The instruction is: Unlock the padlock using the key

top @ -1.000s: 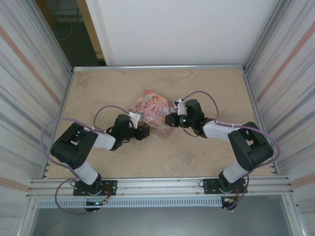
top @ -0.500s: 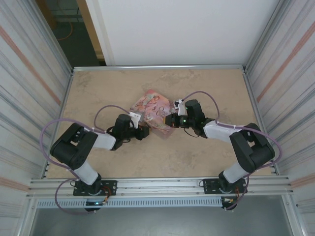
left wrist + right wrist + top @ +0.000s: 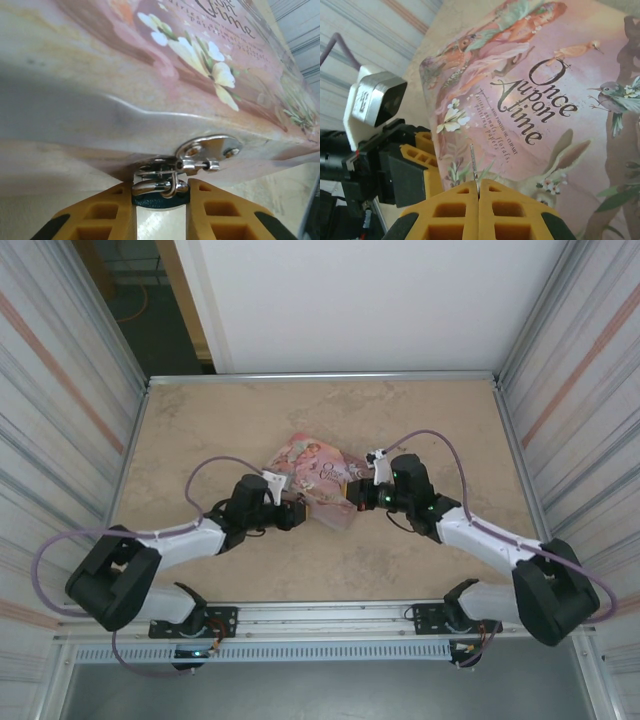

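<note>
The padlock (image 3: 161, 201) is a small dark blue-teal body with a silver shackle (image 3: 150, 188). It hangs from the metal hasp (image 3: 210, 149) on the side of the pink illustrated tin (image 3: 150, 75). My left gripper (image 3: 161, 194) is shut on the padlock body, one yellow finger on each side. My right gripper (image 3: 478, 184) is shut on the key (image 3: 474, 165). The key's thin blade sticks out over the tin lid (image 3: 540, 100) and points toward the left gripper (image 3: 415, 170). In the top view both grippers (image 3: 296, 512) (image 3: 352, 502) meet at the tin's near edge (image 3: 312, 465).
The tin lies in the middle of the beige table (image 3: 420, 420). Striped curtains close in both sides, with a white panel at the back. A rail with the arm bases (image 3: 330, 618) runs along the near edge.
Both arms have risen higher and stretched outward, elbows lifting away from the table. The right gripper has shifted slightly nearer and to the right. The tin has stayed about where it was.
</note>
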